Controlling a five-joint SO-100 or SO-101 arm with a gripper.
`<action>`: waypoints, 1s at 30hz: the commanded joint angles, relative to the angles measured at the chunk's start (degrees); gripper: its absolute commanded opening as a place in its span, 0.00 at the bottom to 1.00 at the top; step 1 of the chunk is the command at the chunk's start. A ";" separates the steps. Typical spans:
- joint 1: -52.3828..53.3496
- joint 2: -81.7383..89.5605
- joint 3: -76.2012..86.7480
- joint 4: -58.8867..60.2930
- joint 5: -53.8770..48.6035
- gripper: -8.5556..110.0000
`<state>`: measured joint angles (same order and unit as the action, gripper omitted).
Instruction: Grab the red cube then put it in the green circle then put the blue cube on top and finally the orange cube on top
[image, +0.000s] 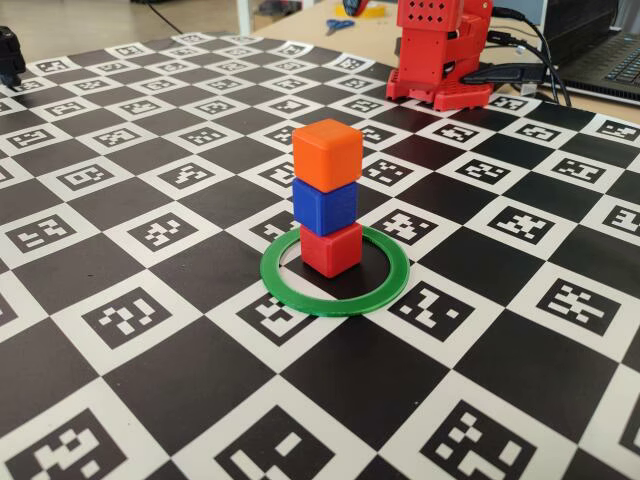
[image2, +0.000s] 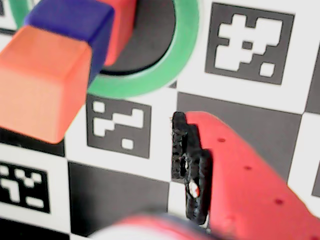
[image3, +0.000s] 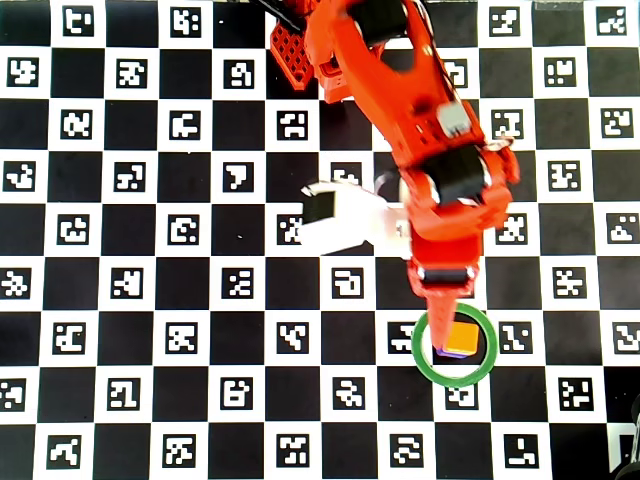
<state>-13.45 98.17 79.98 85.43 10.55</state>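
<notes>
The red cube (image: 331, 248) rests inside the green circle (image: 335, 303). On it stands the blue cube (image: 324, 208), and the orange cube (image: 327, 153) tops the stack. All three stand upright, slightly twisted against each other. In the overhead view my gripper (image3: 439, 316) hangs over the ring's far edge (image3: 427, 373), beside the orange cube (image3: 461, 338). The wrist view looks down on the orange cube (image2: 42, 85), blue cube (image2: 75, 20), red cube (image2: 122, 25) and ring (image2: 150, 75). One red finger with a black pad (image2: 187, 165) shows bare; the gripper is open and holds nothing.
The checkered marker board (image: 150, 330) covers the table. The arm's red base (image: 440, 50) stands at the back, with cables and a laptop (image: 600, 50) to its right. Scissors (image: 340, 25) lie behind the board. A white camera mount (image3: 340, 220) sticks out from the arm.
</notes>
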 joint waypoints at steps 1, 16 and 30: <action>3.08 14.77 7.82 -3.87 -6.68 0.23; 10.37 32.52 29.53 -10.20 -30.59 0.03; 11.34 53.09 59.50 -20.30 -70.14 0.02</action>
<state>-2.37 145.72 136.67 67.50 -53.26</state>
